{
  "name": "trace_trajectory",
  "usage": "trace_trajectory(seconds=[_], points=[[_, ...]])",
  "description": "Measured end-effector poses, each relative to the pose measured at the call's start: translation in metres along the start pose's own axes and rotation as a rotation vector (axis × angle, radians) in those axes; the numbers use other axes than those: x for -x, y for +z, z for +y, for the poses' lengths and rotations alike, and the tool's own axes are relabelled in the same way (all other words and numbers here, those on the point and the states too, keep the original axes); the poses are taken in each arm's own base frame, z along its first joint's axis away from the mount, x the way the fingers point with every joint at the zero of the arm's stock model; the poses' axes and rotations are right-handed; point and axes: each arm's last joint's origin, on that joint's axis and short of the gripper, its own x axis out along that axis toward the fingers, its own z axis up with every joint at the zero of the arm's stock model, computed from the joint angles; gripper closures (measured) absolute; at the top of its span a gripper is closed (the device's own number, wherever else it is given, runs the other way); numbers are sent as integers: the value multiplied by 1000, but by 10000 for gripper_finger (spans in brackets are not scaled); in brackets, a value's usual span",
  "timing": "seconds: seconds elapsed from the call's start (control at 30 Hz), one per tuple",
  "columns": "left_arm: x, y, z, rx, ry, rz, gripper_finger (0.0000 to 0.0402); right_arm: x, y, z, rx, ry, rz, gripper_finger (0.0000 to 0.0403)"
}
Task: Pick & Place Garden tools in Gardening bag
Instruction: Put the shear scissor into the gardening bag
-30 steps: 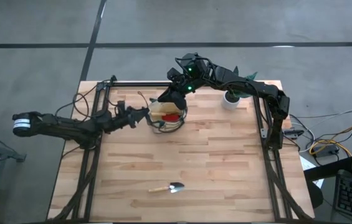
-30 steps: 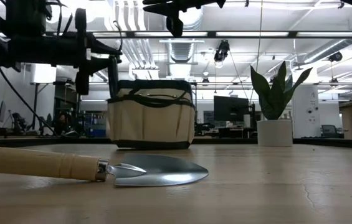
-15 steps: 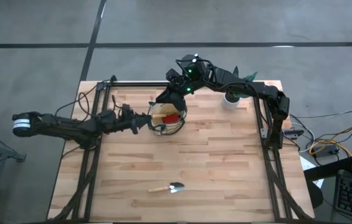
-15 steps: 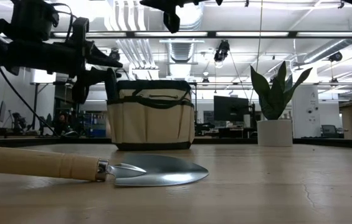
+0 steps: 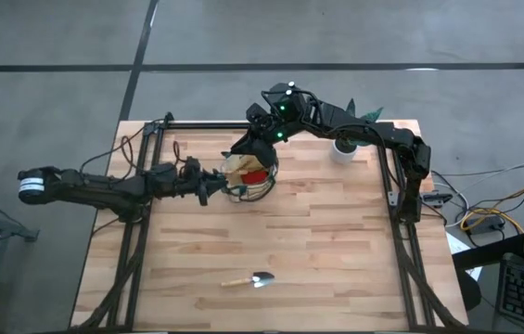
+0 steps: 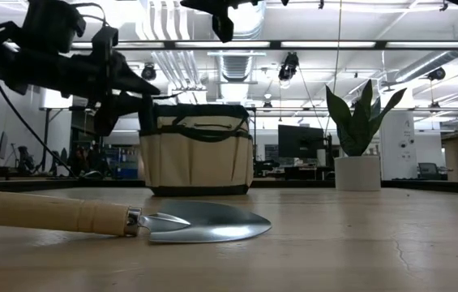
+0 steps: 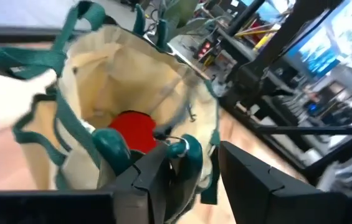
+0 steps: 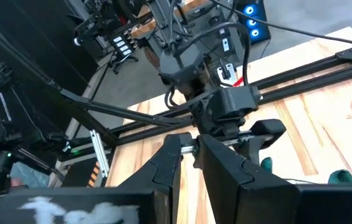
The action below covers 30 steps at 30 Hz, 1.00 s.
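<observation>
Your left gripper [image 7: 191, 165], fingers spread, sits at the rim of the gardening bag [image 5: 250, 172], a red chunky piece [image 7: 132, 131] inside just ahead. Your right gripper [image 8: 191, 163], nearly pressed together, hovers above it. One trowel [image 5: 249, 279] lies well in front of the bag.

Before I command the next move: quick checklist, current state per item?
1. Gardening bag upright, mouth open: ok.
2. Red piece inside the bag: ok.
3. Trowel bagged: not ok. It lies on the table near the front edge, far from both arms.
4. Left pincer at the bag's left rim, fingers apart: ok. Whether it has hold of the green trim: cannot tell.
5. Right pincer above the bag's far rim, carrying a tool: no.
6. Potted plant apart from the bag: ok.
</observation>
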Motion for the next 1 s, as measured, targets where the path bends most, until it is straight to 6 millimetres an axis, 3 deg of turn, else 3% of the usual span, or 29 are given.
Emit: trace_trajectory(seconds=[0.53, 1.0], points=[[3, 8, -9, 106, -87, 22, 183, -2, -2, 4, 2, 7, 9, 346], [14, 22, -15, 73, -67, -117, 183, -12, -11, 13, 8, 31, 39, 346]])
